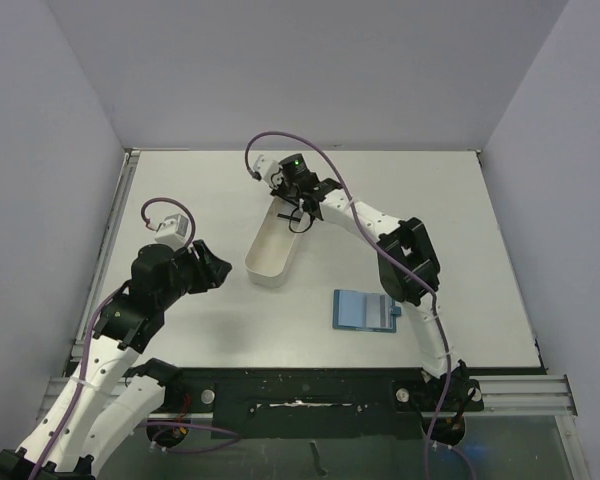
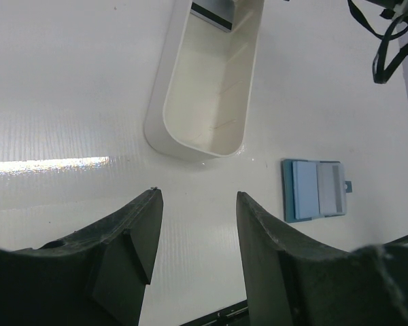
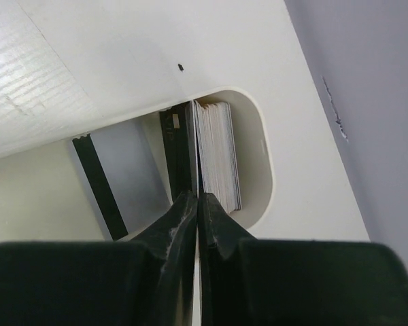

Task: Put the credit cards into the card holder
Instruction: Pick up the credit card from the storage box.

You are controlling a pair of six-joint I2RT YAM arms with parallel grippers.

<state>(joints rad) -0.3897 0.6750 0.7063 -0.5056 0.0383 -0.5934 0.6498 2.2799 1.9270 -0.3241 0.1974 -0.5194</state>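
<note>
The credit cards (image 3: 217, 153) stand on edge as a stack at the far rounded end of the long white tray (image 3: 265, 170). A grey card with a black stripe (image 3: 119, 173) leans beside them; it also shows in the left wrist view (image 2: 214, 12). My right gripper (image 3: 197, 195) is over that end of the tray (image 1: 263, 272), jaws pressed together on the top edge of a dark card (image 3: 183, 146) seen edge-on. The teal-blue card holder (image 1: 365, 311) lies open on the table (image 2: 315, 189). My left gripper (image 2: 197, 192) is open and empty, left of the tray (image 2: 156, 115).
The right arm's elbow (image 1: 408, 262) hangs just above the card holder's far right side. A purple cable (image 1: 280, 140) loops over the tray's far end. Grey walls close in the table on three sides.
</note>
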